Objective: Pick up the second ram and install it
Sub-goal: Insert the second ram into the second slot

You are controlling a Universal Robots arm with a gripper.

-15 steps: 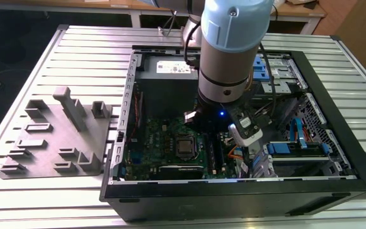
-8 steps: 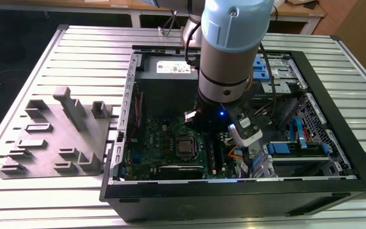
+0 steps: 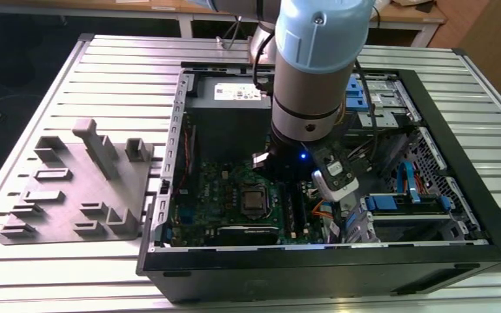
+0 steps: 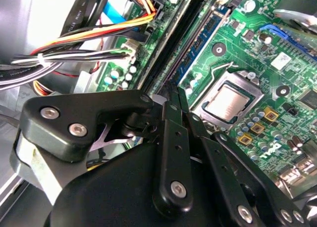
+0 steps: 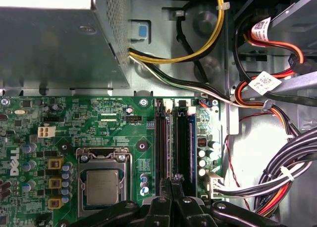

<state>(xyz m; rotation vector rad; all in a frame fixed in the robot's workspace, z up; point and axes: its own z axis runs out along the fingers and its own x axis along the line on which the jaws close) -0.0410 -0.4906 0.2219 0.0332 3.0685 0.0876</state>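
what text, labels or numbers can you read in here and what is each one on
White label on the power supply: print too small to read.
White lettering on the motherboard: too small to read.
White tags on the cables: print too small to read.
Nothing can be quoted with confidence.

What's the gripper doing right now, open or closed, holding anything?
Gripper: closed, fingers together just over the memory slots; cannot tell if they pinch anything.
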